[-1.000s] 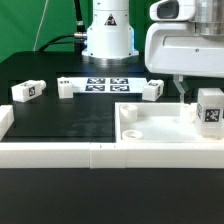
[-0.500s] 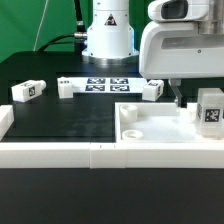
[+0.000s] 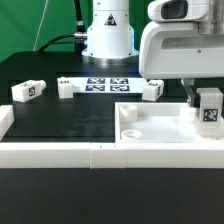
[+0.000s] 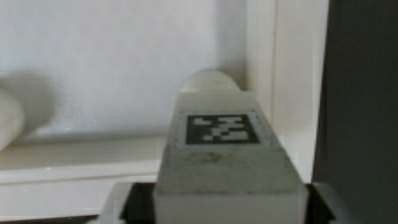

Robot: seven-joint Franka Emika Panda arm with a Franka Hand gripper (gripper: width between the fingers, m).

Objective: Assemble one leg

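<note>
A leg (image 3: 211, 112), a small white block with a square tag, stands upright over the near right corner of the white tabletop (image 3: 150, 128). My gripper (image 3: 204, 106) comes down on it from above, with one dark finger (image 3: 192, 102) against its left side. In the wrist view the leg (image 4: 222, 150) fills the space between my gripper's (image 4: 226, 208) fingers, which press on both of its sides. Three more legs lie on the black table: one (image 3: 27, 91) at the exterior view's left, one (image 3: 67, 87) beside the marker board, and one (image 3: 152, 88) behind the tabletop.
The marker board (image 3: 100, 84) lies at the back centre in front of the robot base (image 3: 107, 35). Long white rails (image 3: 60, 152) run along the front edge. A round peg hole boss (image 3: 128, 112) sits in the tabletop's near-left corner.
The visible finger has moved right, from a gap beside the leg to its side. The gripper body shifted slightly left. The leg has stayed in place.
</note>
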